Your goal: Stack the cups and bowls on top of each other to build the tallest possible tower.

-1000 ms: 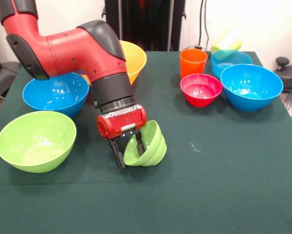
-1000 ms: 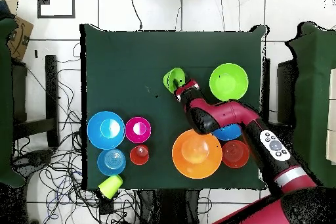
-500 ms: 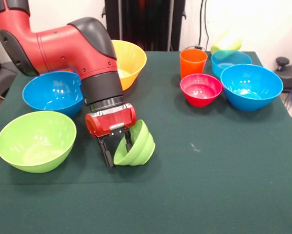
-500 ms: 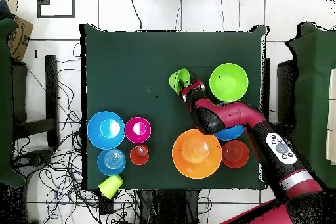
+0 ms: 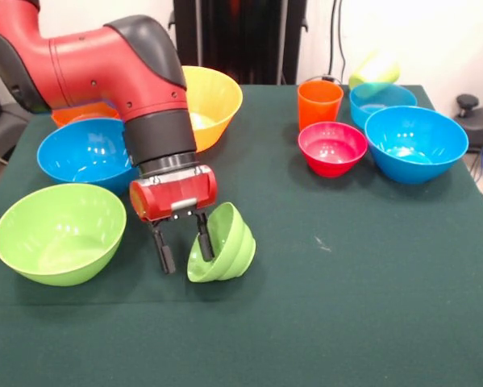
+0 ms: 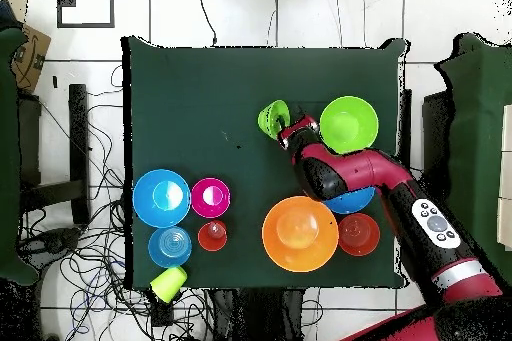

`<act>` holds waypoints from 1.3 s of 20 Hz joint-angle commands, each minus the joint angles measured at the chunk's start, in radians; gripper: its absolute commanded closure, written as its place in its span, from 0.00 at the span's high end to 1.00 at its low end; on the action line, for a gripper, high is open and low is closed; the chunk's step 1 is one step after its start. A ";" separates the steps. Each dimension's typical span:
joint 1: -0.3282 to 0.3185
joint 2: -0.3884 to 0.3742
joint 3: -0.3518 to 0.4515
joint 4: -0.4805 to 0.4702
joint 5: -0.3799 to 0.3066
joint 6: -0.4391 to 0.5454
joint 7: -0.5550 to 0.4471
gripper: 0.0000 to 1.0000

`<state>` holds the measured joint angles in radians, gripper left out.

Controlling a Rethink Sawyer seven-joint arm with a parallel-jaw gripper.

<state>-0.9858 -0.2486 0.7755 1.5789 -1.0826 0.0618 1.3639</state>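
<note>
A small green bowl (image 5: 225, 246) (image 6: 271, 117) lies tipped on its side on the green cloth, its mouth facing my gripper (image 5: 185, 254) (image 6: 283, 129). The gripper is open. One finger (image 5: 201, 238) stands in the bowl's mouth and the other (image 5: 167, 256) hangs apart to the left. A large lime bowl (image 5: 60, 232) (image 6: 348, 123) sits just left of it, with a blue bowl (image 5: 88, 155) and a yellow bowl (image 5: 215, 97) behind. The orange cup (image 5: 319, 103) stands upright at the far right, and the yellow-green cup (image 5: 374, 71) lies on its side. No tower is in view.
A pink bowl (image 5: 332, 147), a large blue bowl (image 5: 416, 143) and a smaller blue bowl (image 5: 382, 101) cluster at the right. An orange bowl (image 5: 84, 114) peeks out behind my arm. Cables lie on the floor around the table (image 6: 200, 97).
My gripper has nudged the small green bowl to the left, toward the lime bowl. The bowl now rests lower on the cloth and the gap to the left finger has widened.
</note>
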 commanded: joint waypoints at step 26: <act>0.250 -0.145 -0.288 0.026 0.202 0.089 0.130 1.00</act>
<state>-0.7856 -0.4451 0.5691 1.6263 -0.9050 0.0618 1.3711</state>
